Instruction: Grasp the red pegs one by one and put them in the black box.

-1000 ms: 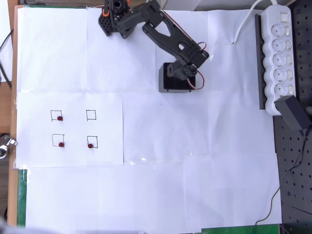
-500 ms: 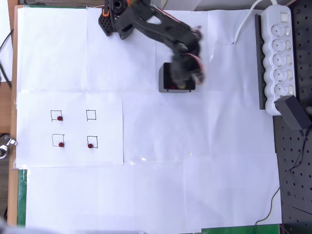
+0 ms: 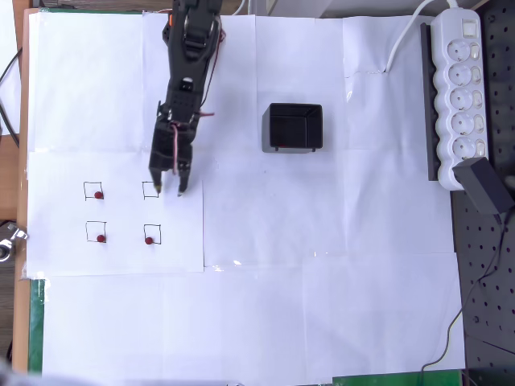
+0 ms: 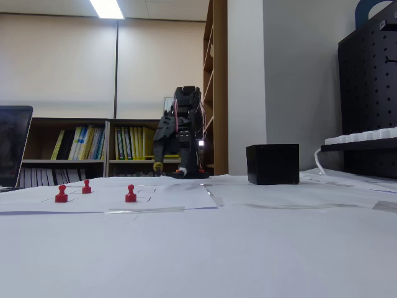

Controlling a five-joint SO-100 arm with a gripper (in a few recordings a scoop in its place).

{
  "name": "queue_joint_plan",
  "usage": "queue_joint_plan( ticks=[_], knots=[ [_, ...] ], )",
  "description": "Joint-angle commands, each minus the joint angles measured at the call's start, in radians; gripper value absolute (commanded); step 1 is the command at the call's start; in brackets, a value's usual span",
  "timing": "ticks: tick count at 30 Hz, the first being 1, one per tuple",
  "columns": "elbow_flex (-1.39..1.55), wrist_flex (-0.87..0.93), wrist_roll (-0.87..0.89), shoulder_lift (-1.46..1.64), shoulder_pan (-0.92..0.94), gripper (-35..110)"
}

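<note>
Overhead view: hand (image 3: 168,191) spread, nothing between its fingers, tips pointing down-frame over the upper-right drawn square (image 3: 150,190), which holds no peg.

Three red pegs sit on the white paper sheet (image 3: 121,257): upper-left peg (image 3: 98,195) in its square, lower-left peg (image 3: 100,238), lower-right peg (image 3: 149,240). In the fixed view they stand upright on the tabletop (image 4: 248,248), knob up.

Black box (image 3: 294,128) lies well apart to the right of the hand in the overhead view; its inside reads dark, contents not clear enough to tell.

Key relation: the lower-right peg lies almost straight down-frame from the fingertips, in line with the arm's (image 3: 187,72) reach, and looks nearest. The upper-left peg lies to the left instead. Judgement: a short extension forward and down should put the open fingers either side of the lower-right peg.
</note>
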Motion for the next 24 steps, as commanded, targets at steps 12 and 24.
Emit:
queue_joint_plan(
  ticks=[12,24],
  knots=[
    [0.431,-0.235,-0.069,0.410,0.041,15],
    [0.620,-0.235,-0.072,0.563,0.025,13]
  ],
)
